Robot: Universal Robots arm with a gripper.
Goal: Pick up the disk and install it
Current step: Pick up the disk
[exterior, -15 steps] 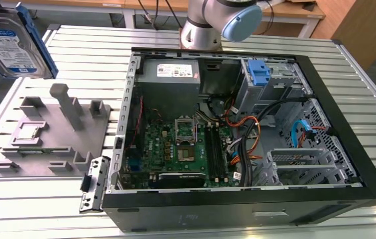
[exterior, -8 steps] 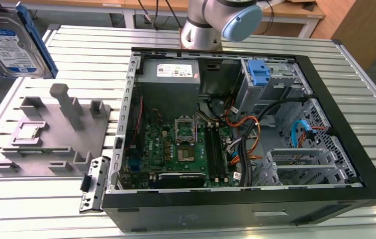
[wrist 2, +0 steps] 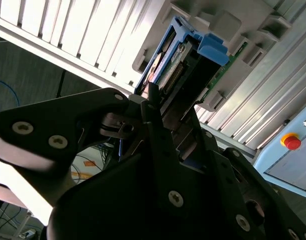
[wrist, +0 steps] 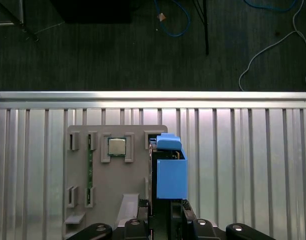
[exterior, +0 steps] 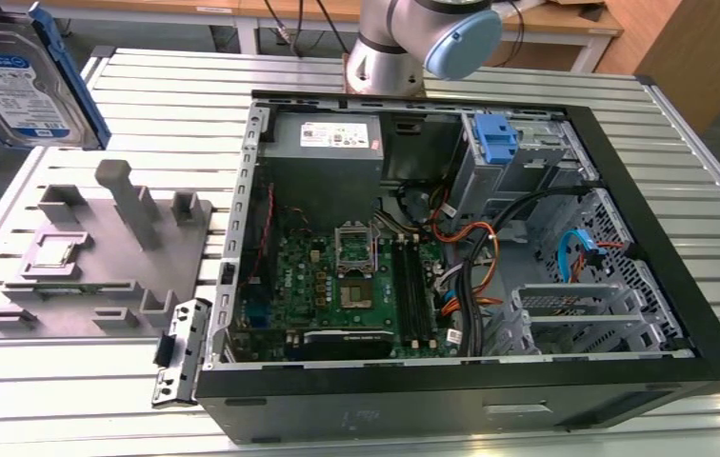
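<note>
Exterior view: disk [exterior: 20, 84] hung at ten o'clock from the case [exterior: 462, 409].
Gripper [wrist 2: 165, 107]: fingers clamped on the disk.
Care: the carry likely called for clearing the case wall.

Under the disk [exterior: 26, 81]: the hand [wrist 2: 160, 107] holds it apart from the grey fixture [exterior: 100, 259] and its upright posts.
Case [exterior: 373, 409]: we see its side open.
Drive bay [exterior: 531, 143]: a blue latch [exterior: 495, 138] sits at it.
Cables [exterior: 481, 235]: orange and black, crossing just beside the bay.
Surface [exterior: 182, 86]: we find bare slats beside the case.
</note>
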